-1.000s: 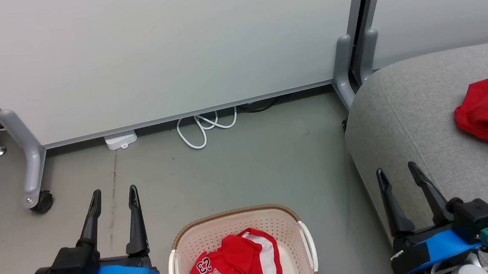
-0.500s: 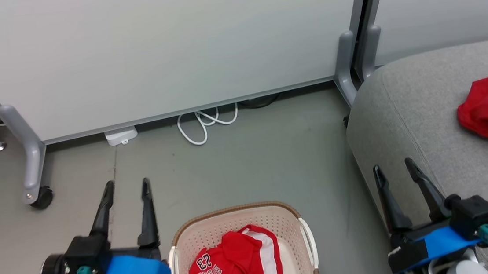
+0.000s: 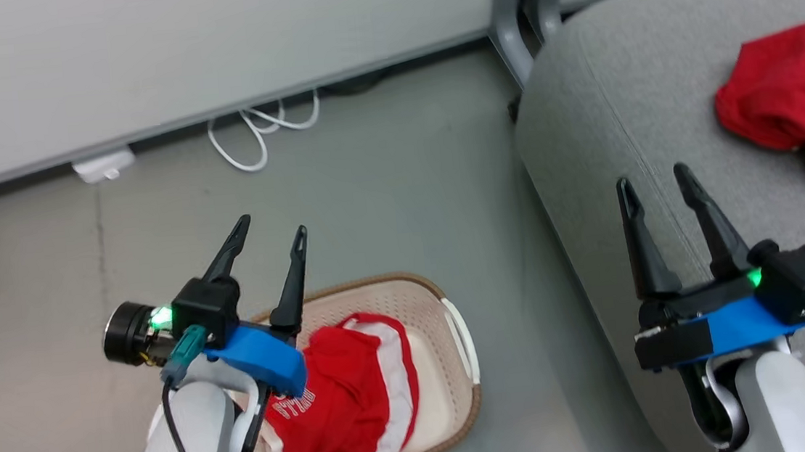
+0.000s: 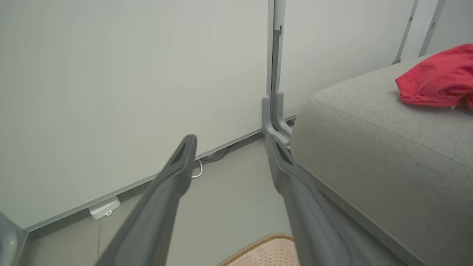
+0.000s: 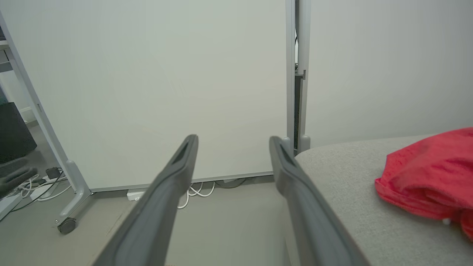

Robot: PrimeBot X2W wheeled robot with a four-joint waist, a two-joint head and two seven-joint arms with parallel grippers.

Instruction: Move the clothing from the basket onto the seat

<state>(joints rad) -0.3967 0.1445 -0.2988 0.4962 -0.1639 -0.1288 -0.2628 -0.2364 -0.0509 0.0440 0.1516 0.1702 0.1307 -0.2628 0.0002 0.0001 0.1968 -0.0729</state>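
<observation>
Hovering the left tool (image 3: 273,224), spread wide, over the basket (image 3: 418,326) of red clothing (image 3: 348,391). Holding the right tool (image 3: 651,175) wide and empty above the seat (image 3: 601,77).

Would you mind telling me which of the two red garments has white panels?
The garment in the basket, by the left claw: it shows white panels and white lettering. The other garment, lying on the grey seat, is plain red.

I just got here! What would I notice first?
Bright red clothing jumps out: a red-and-white garment in the basket on the floor, and another red piece on the grey seat at right. Next come two open, dark-fingered hands: the left hand by the basket's rim, the right hand near the seat's edge.
</observation>
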